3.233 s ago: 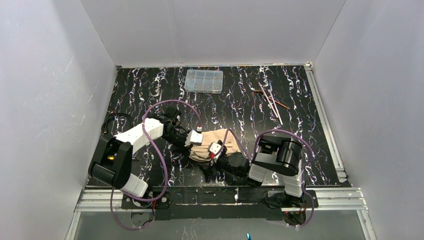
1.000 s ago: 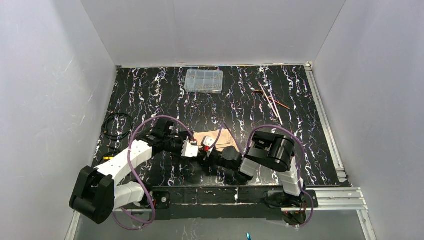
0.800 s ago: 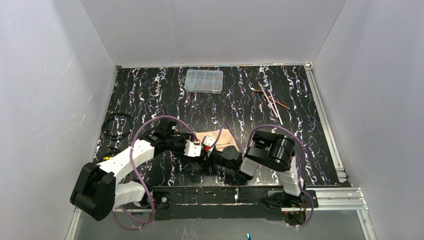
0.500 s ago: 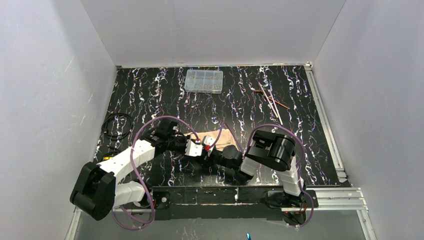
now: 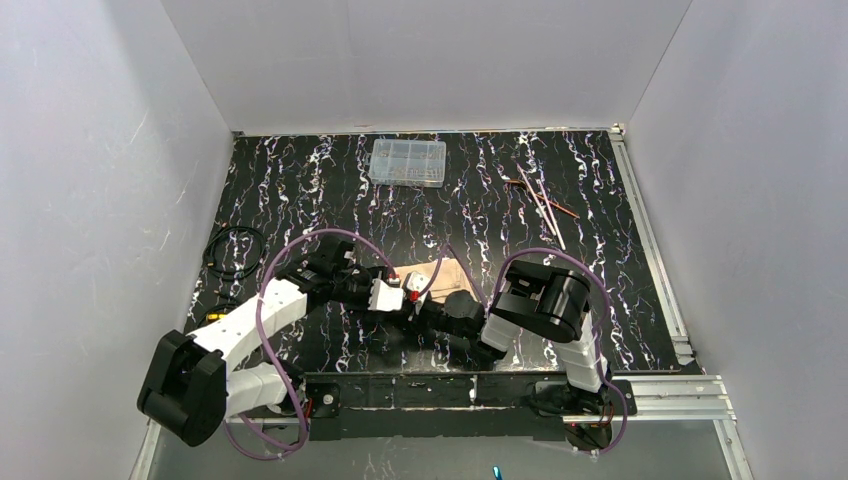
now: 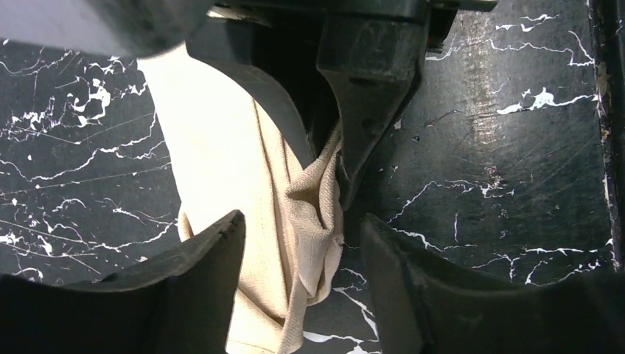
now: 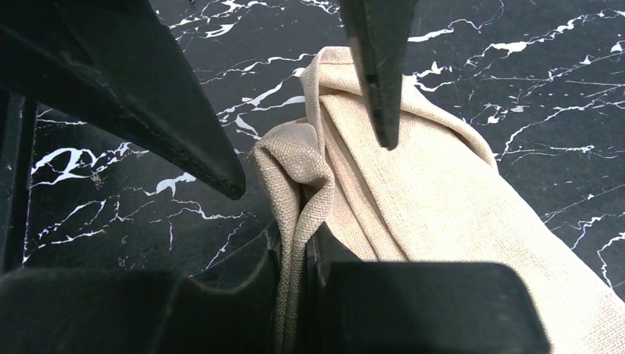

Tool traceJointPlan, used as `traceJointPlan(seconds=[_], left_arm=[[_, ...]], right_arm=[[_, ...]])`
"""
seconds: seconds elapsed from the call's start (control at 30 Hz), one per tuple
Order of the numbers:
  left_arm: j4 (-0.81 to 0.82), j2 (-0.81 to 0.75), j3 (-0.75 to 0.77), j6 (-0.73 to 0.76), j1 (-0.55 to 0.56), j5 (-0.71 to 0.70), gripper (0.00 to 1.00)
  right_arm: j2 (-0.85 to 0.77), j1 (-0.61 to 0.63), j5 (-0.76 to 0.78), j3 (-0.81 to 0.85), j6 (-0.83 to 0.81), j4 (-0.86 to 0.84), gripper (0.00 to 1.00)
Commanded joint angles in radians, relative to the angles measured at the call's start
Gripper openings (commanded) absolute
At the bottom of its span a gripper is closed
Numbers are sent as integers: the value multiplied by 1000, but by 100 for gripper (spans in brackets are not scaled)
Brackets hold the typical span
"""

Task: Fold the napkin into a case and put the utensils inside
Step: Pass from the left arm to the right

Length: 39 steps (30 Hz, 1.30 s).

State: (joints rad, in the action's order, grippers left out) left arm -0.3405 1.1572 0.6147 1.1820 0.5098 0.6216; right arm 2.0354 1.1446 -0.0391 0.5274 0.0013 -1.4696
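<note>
Down near the front of the table (image 5: pixel 300 180), the right gripper (image 7: pixel 298 254) pinches a bunched fold of the napkin (image 7: pixel 413 192), its jaws closed on the cloth. Facing it, the left gripper (image 6: pixel 301 221) stands open, fingers either side of that fold. The utensils (image 5: pixel 540 200) lie well apart, far right.

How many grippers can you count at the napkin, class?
2. The right gripper is shut on the napkin's bunched edge. The left gripper faces it, jaws open on either side of the same fold. No other gripper is in view.
</note>
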Motion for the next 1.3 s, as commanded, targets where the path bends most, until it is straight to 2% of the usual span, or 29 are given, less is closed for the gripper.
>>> traceJointPlan(seconds=[0.0,0.13,0.3,0.37,0.47,0.5,0.7,0.8,0.87,0.93,1.1,1.27], left_arm=[[-11,19,34,-32,4,48,61],[-4,45,40,-33,4,63,64],[-34,90,63,-18,4,99,50],[-31,99,74,-25,4,87,37],[-45,87,86,-25,4,76,7],[-51,81,86,-23,4,69,0],[-69,51,67,-23,3,56,0],[-81,47,63,-21,3,58,0],[-90,46,65,-19,3,55,0],[-92,44,65,-20,3,55,0],[-107,47,66,-23,3,57,0],[-99,45,56,-32,3,54,0]], right_arm=[[2,-4,-21,19,17,-37,21],[3,-4,-26,17,19,-39,20],[6,-3,-32,17,22,-44,20],[9,-4,-34,17,26,-44,19],[13,-4,-35,14,29,-46,19],[14,-5,-34,14,29,-47,19],[-1,-9,-26,8,34,-48,20],[-40,-13,-27,-5,60,-61,35],[-59,-16,-23,-12,80,-75,51],[-65,-20,-24,-19,92,-96,59],[-67,-32,-27,-23,101,-121,62],[-80,-35,-55,-7,75,-77,54]])
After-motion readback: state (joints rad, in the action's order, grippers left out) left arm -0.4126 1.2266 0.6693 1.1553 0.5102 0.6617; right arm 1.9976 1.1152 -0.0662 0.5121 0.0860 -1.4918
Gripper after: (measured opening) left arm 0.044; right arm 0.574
